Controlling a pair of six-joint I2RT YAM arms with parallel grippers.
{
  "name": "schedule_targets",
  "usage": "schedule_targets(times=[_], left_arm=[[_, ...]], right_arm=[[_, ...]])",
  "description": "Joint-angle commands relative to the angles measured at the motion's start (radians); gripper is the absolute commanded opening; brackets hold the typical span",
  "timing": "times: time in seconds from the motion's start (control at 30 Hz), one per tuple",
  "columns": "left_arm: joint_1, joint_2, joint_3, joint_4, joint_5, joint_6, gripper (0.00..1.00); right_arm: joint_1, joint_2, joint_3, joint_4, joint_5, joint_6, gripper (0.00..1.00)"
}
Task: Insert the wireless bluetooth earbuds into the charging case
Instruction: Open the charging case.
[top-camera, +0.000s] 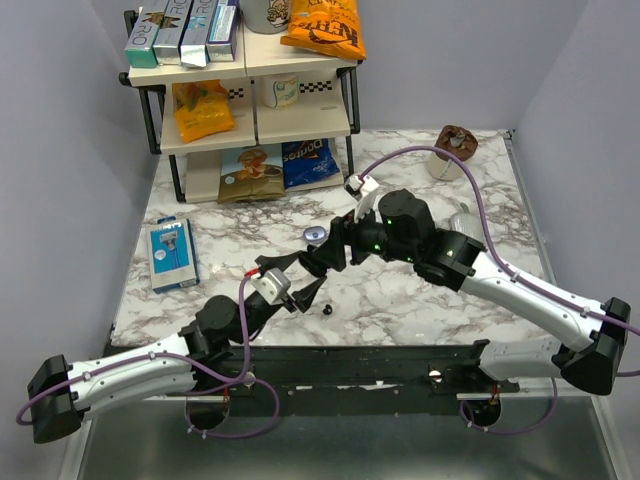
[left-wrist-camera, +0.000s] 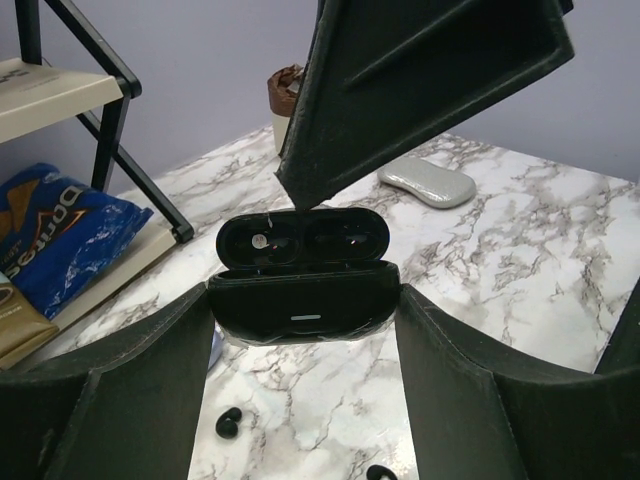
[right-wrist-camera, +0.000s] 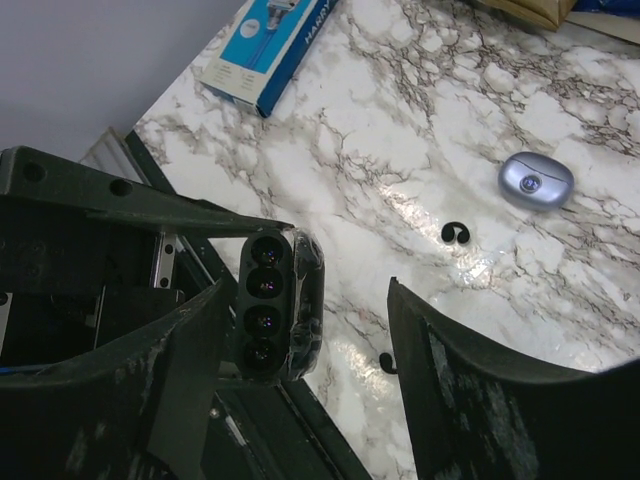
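Note:
The black charging case (left-wrist-camera: 300, 300) is open, lid up, with two empty wells showing. My left gripper (left-wrist-camera: 305, 305) is shut on its two ends and holds it above the marble table. In the right wrist view the case (right-wrist-camera: 282, 305) sits between my right gripper's (right-wrist-camera: 308, 290) open jaws, close to the left finger. One right finger (left-wrist-camera: 420, 90) hangs just over the case. Two tiny black earbuds (left-wrist-camera: 227, 425) (left-wrist-camera: 380, 472) lie on the table below; they also show in the right wrist view (right-wrist-camera: 455, 232) (right-wrist-camera: 385, 363). One earbud (top-camera: 326, 310) shows in the top view, by both grippers (top-camera: 298, 277) (top-camera: 328, 257).
A lilac oval case (right-wrist-camera: 535, 180) lies on the table behind the earbuds. A blue box (top-camera: 172, 253) lies at the left. A shelf rack (top-camera: 250, 100) with snack bags stands at the back. A grey oval object (left-wrist-camera: 428, 182) and a brown-topped cup (top-camera: 455, 148) are at the back right.

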Motion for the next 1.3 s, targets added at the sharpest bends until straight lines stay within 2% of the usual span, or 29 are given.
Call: schedule_targets(times=[0.0, 0.37, 0.73, 0.83, 0.87, 0.93, 0.97, 1.07, 1.13, 1.17, 1.2, 1.23, 1.27], left_arm=[[-0.009, -0.003, 0.02, 0.057, 0.042, 0.014, 0.0], [-0.011, -0.013, 0.022, 0.081, 0.037, 0.018, 0.0], [-0.012, -0.01, 0.016, 0.094, 0.02, 0.005, 0.0], [-0.011, -0.001, 0.02, 0.083, 0.011, 0.005, 0.15], [-0.012, 0.002, 0.023, 0.069, 0.01, 0.005, 0.26], [-0.011, 0.014, 0.038, 0.046, 0.008, 0.001, 0.38], [-0.011, 0.02, 0.045, 0.023, 0.006, 0.0, 0.48], [-0.011, 0.037, 0.074, -0.03, -0.024, -0.015, 0.65], [-0.011, 0.046, 0.089, -0.05, -0.041, -0.023, 0.72], [-0.011, 0.048, 0.091, -0.054, -0.052, -0.025, 0.8], [-0.012, 0.051, 0.094, -0.057, -0.053, -0.032, 0.95], [-0.011, 0.054, 0.1, -0.061, -0.055, -0.035, 0.99], [-0.011, 0.059, 0.103, -0.064, -0.056, -0.037, 0.99]], right_arm=[[-0.005, 0.022, 0.02, 0.006, -0.031, -0.01, 0.71], [-0.005, 0.045, 0.019, -0.016, -0.054, -0.007, 0.59], [-0.007, 0.022, 0.0, -0.02, -0.065, -0.021, 0.31], [-0.006, -0.001, 0.0, -0.022, -0.068, -0.042, 0.24], [-0.007, -0.006, 0.0, -0.022, -0.067, -0.056, 0.22], [-0.006, -0.029, 0.003, -0.025, -0.064, -0.067, 0.2], [-0.007, -0.035, 0.005, -0.026, -0.062, -0.077, 0.19], [-0.006, -0.069, 0.022, -0.042, -0.053, -0.1, 0.14], [-0.007, -0.092, 0.031, -0.048, -0.048, -0.113, 0.13], [-0.007, -0.098, 0.037, -0.054, -0.047, -0.122, 0.13], [-0.006, -0.106, 0.04, -0.057, -0.047, -0.125, 0.13], [-0.007, -0.112, 0.042, -0.059, -0.048, -0.131, 0.12], [-0.007, -0.122, 0.045, -0.063, -0.048, -0.139, 0.12]])
